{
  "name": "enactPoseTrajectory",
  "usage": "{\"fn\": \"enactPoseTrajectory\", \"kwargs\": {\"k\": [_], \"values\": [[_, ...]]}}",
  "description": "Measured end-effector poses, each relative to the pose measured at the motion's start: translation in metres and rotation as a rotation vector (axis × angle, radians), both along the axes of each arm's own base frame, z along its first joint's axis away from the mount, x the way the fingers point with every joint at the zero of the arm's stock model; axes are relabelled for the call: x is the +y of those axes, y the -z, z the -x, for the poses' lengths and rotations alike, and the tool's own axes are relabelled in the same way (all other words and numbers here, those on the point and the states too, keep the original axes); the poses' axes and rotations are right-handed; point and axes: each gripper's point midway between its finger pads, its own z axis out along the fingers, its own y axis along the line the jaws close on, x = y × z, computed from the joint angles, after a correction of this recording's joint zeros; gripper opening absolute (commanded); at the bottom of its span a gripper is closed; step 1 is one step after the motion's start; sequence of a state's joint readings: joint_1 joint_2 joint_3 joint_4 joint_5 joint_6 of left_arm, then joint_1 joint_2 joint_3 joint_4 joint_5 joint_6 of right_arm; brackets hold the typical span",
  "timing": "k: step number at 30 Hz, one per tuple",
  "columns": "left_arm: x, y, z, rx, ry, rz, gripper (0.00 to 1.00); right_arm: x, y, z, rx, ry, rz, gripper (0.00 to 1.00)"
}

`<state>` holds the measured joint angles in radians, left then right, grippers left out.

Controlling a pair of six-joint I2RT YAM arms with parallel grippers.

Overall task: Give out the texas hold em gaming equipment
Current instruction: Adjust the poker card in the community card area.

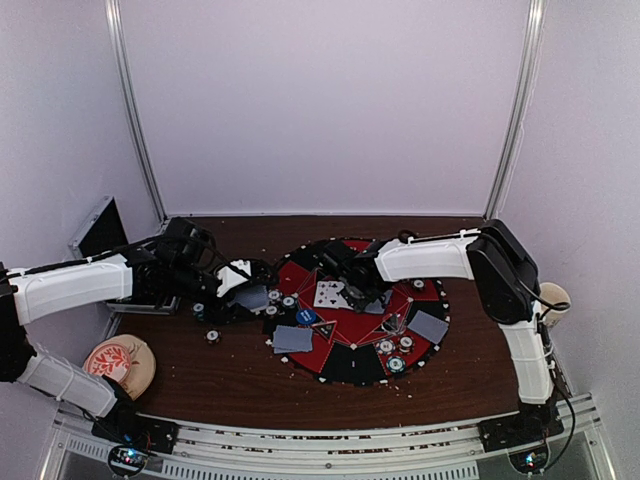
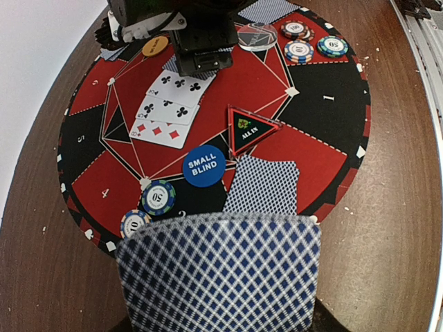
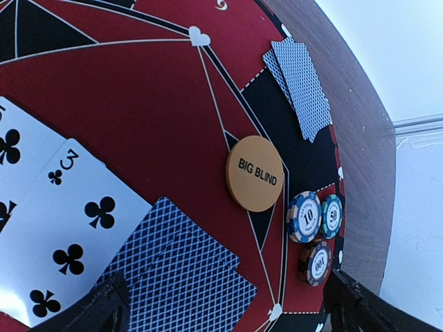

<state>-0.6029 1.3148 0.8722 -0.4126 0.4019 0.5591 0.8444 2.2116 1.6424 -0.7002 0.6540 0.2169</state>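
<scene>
White-walled booth; brown wooden table (image 1: pixel 240 375) bearing a round red-and-black mat (image 2: pixel 325 117).

- Left gripper (image 1: pixel 246 288): at the mat's left edge, fingers pinching one playing card (image 2: pixel 218 273), blue-diamond back toward the wrist camera. The card's upper edge lies level across that view; its long axis probably runs the same way, though the frame cuts it off.
- Right gripper (image 3: pixel 232 308): over the mat's middle, fingers spread wide and holding nothing, above a face-down stack (image 3: pixel 181 270).
- Face-up cards (image 2: pixel 166 111): three, clubs and diamonds, fanned and overlapping at the mat's centre. In the right wrist view the three of clubs (image 3: pixel 76 235) has its long axis slanting from upper right to lower left.
- Face-down pair (image 3: pixel 301 86): at the mat's rim, long axis steeply tilted, upper left to lower right.
- Another face-down pair (image 2: pixel 263 183): just beside the blue SMALL BLIND disc (image 2: pixel 204 166).
- Orange BIG BLIND disc (image 3: pixel 255 173): flat on the mat, near three chips (image 3: pixel 304 216) marked 10, 50 and 100.
- Clear disc (image 2: pixel 257 36): beside three more chips (image 2: pixel 299 50).
- Triangular ALL IN marker (image 2: pixel 250 129): one corner pointing at the second pair.
</scene>
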Motion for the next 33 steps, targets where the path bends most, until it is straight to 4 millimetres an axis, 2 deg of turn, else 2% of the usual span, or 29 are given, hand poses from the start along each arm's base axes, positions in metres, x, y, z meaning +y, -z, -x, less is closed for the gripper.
{"fn": "enactPoseTrajectory", "kwargs": {"k": [33], "values": [[0.000, 0.000, 0.000, 0.000, 0.000, 0.000, 0.54, -0.023, -0.002, 0.017, 0.029, -0.020, 0.077, 1.00]]}}
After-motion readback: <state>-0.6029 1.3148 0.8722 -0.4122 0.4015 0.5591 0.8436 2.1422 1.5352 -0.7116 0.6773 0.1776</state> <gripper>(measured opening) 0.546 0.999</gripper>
